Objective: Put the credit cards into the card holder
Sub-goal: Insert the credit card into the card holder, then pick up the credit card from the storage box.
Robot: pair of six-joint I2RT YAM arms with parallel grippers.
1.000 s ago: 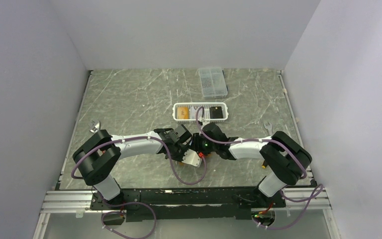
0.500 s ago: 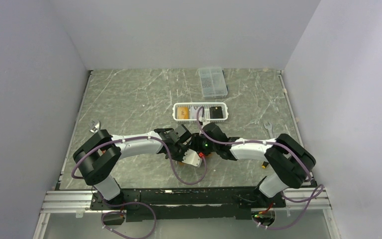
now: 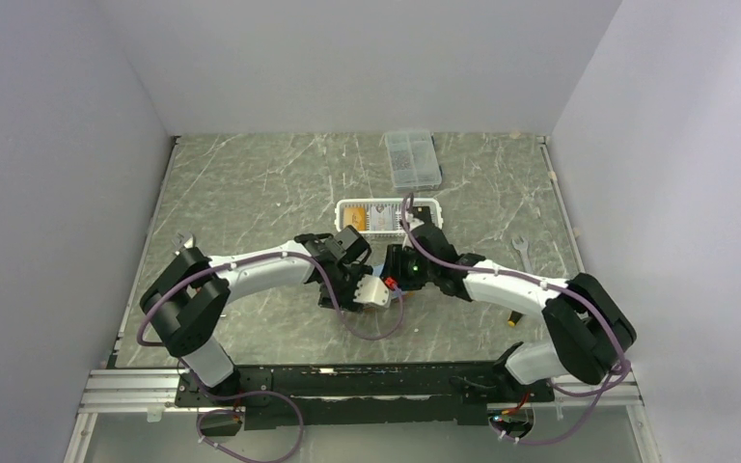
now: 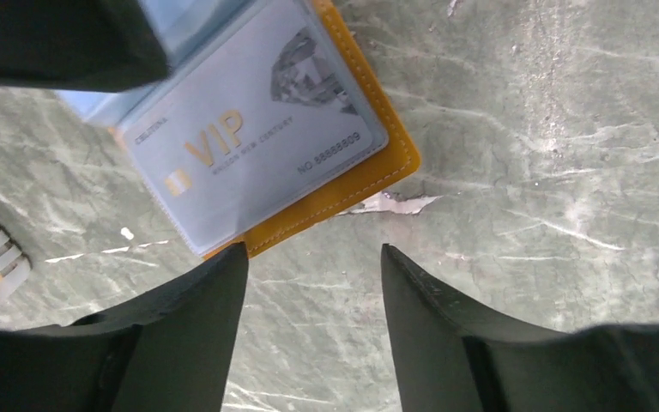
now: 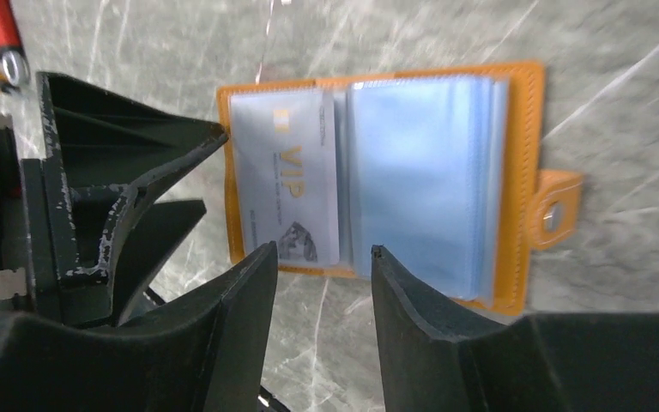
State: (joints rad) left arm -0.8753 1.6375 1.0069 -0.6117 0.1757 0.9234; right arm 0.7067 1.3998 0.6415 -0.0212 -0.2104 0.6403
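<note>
The orange card holder (image 5: 523,172) lies open and flat on the marble table, its pale blue sleeves facing up. A pale blue credit card (image 5: 287,189) marked VIP sits in a clear sleeve on one half; the same credit card (image 4: 249,146) fills the left wrist view, with the card holder's orange rim (image 4: 369,176) around it. My left gripper (image 4: 313,253) is open beside the holder's edge, with bare table between its fingers. My right gripper (image 5: 324,251) is open just off the holder's long edge, holding nothing. An orange-gold credit card (image 3: 353,220) lies in the white basket.
The white slotted basket (image 3: 376,205) sits just beyond the grippers, partly behind the right arm. A clear compartment box (image 3: 412,159) stands farther back. A wrench (image 3: 523,249) lies at the right and a red-handled tool (image 5: 0,34) near the left gripper's body.
My left gripper's jaws have opened and stand off the card and holder. The right gripper has opened wider, and its arm has swung toward the basket.
</note>
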